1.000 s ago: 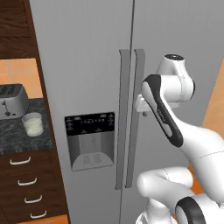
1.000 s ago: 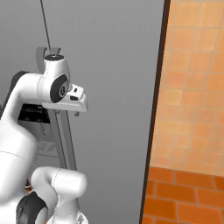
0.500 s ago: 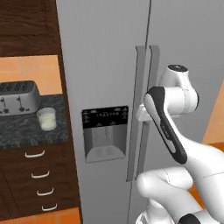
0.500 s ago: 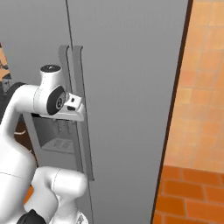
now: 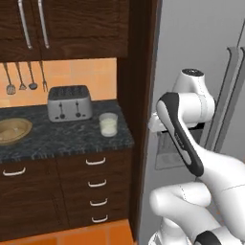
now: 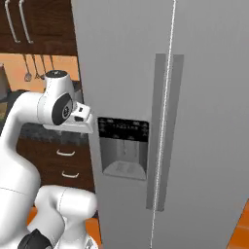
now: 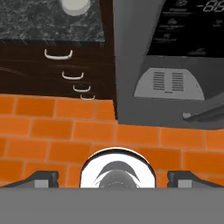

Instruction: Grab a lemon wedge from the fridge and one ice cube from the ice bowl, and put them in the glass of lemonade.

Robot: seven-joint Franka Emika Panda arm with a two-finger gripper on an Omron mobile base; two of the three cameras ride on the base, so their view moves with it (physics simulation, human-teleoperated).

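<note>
The grey fridge (image 6: 194, 58) stands with both doors shut, its two long handles (image 6: 163, 131) side by side and the black dispenser recess (image 6: 124, 146) in the left door. The lemon wedge is hidden. On the dark counter, the glass of lemonade (image 5: 108, 124) stands right of the toaster, and it also sits at the top of the hand view (image 7: 75, 5). The tan ice bowl (image 5: 12, 130) lies at the counter's left end. My gripper (image 7: 113, 177) is open and empty, fingertips (image 7: 41, 177) wide apart, pointing down at the brick floor in front of the fridge (image 7: 131, 65).
A silver toaster (image 5: 70, 103) stands at the back of the counter (image 5: 62, 141). Dark drawers (image 5: 98, 184) with white pulls sit below, wood cabinets (image 5: 72, 28) above. Utensils (image 5: 21, 79) hang on the orange wall. A dark wood panel (image 5: 139, 95) separates counter and fridge.
The base has driven left, so both views have shifted: the counter with toaster, glass and bowl has come further into the left view. The gripper stays open.
</note>
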